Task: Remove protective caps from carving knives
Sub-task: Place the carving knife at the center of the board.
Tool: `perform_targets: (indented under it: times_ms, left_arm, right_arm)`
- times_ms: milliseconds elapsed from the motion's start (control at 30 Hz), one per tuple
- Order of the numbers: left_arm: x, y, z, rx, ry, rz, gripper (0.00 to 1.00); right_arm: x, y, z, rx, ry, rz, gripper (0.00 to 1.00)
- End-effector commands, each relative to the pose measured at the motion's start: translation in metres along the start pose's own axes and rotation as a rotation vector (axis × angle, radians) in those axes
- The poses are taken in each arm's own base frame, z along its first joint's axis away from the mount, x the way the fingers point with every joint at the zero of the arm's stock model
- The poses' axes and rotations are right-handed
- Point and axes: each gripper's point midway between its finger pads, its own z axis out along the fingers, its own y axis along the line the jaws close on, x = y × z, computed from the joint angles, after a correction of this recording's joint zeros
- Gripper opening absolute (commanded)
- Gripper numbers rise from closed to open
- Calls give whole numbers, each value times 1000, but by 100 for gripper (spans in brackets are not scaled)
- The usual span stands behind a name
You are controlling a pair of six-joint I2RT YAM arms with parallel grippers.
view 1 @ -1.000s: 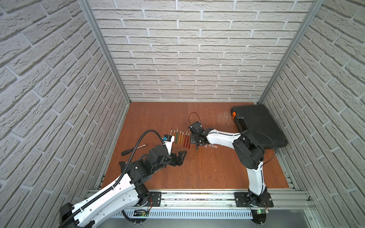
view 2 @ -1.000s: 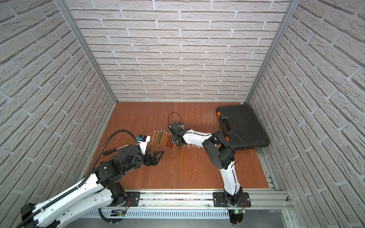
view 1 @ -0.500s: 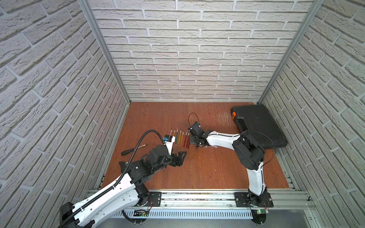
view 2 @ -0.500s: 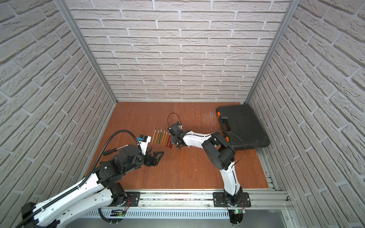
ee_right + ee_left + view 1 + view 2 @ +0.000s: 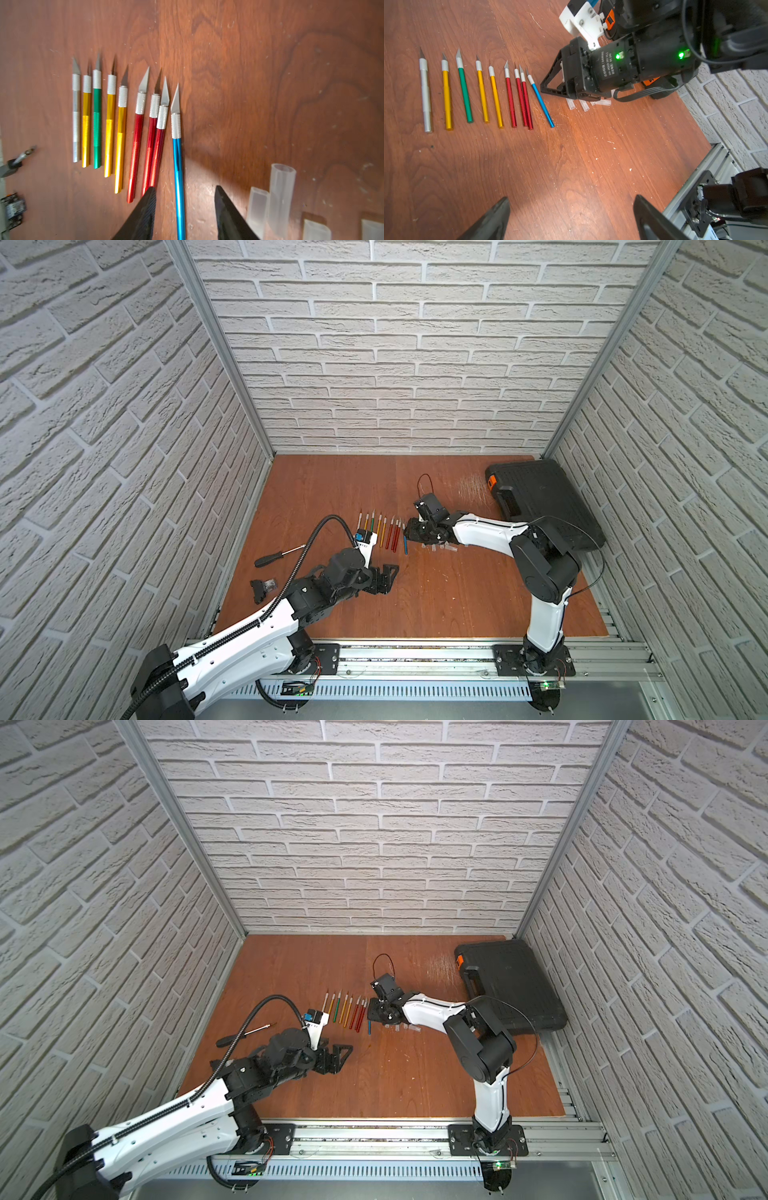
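Straddling the blue knife (image 5: 177, 158) with my right pincer (image 5: 185, 187) apart, I am risking knocking red knives (image 5: 152, 141) at nine o'clock.

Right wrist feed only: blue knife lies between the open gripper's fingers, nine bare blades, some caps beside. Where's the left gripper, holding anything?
Observer: Left gripper is open and empty, over bare table on the near side of the knives.
Operator: What's beyond the caps, far right?
Observer: A closed black case in the far right corner, clear of the caps.
Operator: Blurry shaft at my frame edge?
Observer: A black-handled screwdriver, lying left of the row, apart from it.
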Motion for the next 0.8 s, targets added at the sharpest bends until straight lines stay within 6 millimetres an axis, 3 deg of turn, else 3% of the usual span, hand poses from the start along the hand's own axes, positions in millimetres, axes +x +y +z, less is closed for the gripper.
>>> perform_targets:
  times_ms: [0,67,133,200,267,467,500,533,700,767]
  left_arm:
    - [-14,-2,0,1,-58,-5,98]
    - [-17,7,0,-38,-69,-10,98]
    - [-22,18,1,-69,-87,-30,98]
    - [-28,27,1,-77,-108,-56,98]
    - [-36,39,1,-95,-139,-77,98]
    - [-62,79,-7,-264,-270,-13,98]
    - [-66,88,-10,-307,-290,-8,98]
    - [-69,98,-13,-350,-310,-9,98]
    - [-76,141,-26,-487,-389,-36,98]
    - [-77,154,-30,-525,-405,-30,98]
  right_arm:
    - [-5,20,-23,-97,-26,-58,47]
    - [-4,15,-32,-84,-40,-109,50]
    - [-3,9,-44,-66,-60,-171,67]
    - [-3,3,-55,-49,-78,-220,74]
    - [-3,-2,-66,-34,-98,-270,87]
    - [-13,-26,-106,85,-207,-380,90]
    - [-17,-31,-113,112,-238,-394,99]
    - [-20,-37,-121,139,-278,-400,100]
    - [-42,-68,-175,244,-566,-391,100]
    - [-48,-82,-188,288,-601,-391,99]
